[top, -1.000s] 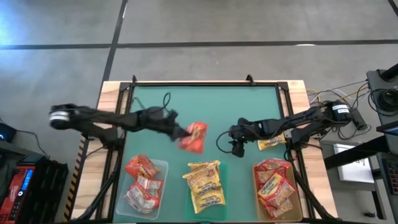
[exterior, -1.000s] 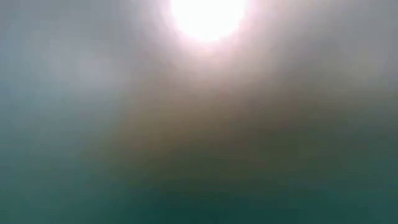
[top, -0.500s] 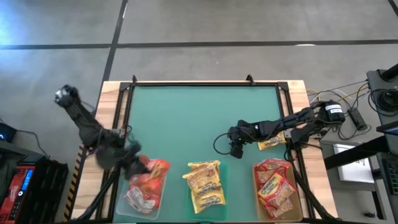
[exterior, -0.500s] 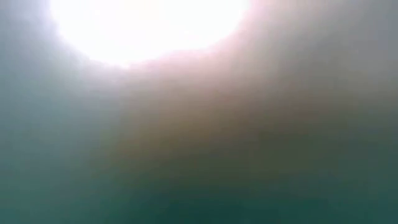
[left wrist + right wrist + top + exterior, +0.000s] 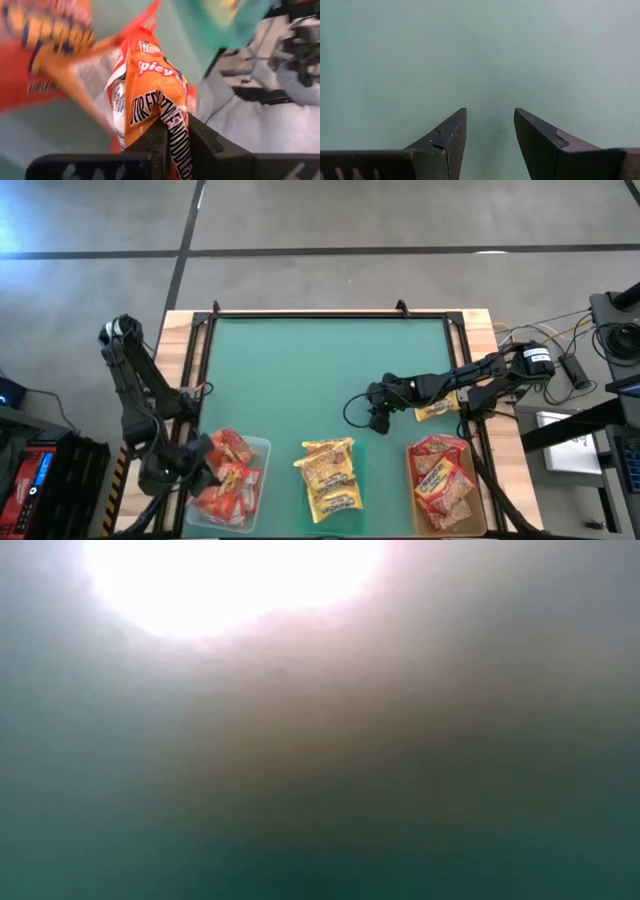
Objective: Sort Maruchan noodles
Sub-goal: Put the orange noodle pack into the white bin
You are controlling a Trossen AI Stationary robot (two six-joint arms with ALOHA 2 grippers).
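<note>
Nearest the front edge, the sorting looks close to finished. The left gripper (image 5: 200,472) is over the left tray (image 5: 262,448), its fingers pinched tight on an orange spicy packet (image 5: 152,95) which hangs above the red-orange packets (image 5: 232,470) already piled there; it has not been let go. Beside it, the middle tray (image 5: 357,465) holds the yellow packets (image 5: 328,475), and the right tray (image 5: 480,490) holds the red packets with pale labels (image 5: 440,475). All three trays sit in a row along the front of the green mat (image 5: 320,360).

Farther back, one yellow packet (image 5: 437,411) lies loose near the right side rail, partly under the right arm. I'd judge that to be the only one left to place, and it belongs in the middle tray. The right gripper (image 5: 378,418) hovers low over bare mat just inboard of it, fingers spread and holding nothing.

For room, about the back third of the mat is bare, so either arm can swing freely there. The tight spots are the dark frame rails at both sides and the left tray's wall close by the left gripper. The low view shows only glare.
</note>
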